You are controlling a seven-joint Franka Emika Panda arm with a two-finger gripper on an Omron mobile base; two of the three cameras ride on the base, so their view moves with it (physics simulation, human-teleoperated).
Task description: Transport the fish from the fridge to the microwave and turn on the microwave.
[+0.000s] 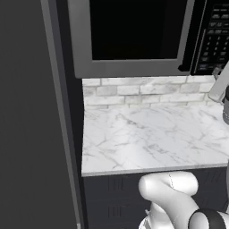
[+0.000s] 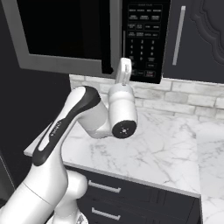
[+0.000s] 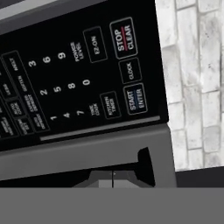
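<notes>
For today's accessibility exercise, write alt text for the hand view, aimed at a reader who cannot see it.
Close-up of the microwave keypad, seen rolled sideways: number buttons, plus keys marked STOP CLEAR, CLOCK and START ENTER. The shut gripper sits at the bottom, pointed at the dark grey frame beside the keypad. White brick wall fills the right side.

One microwave (door shut), one marble counter.

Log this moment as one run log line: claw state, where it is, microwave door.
claw: shut, empty | position: raised at microwave keypad, near START button | microwave door: closed | counter: bare marble
</notes>
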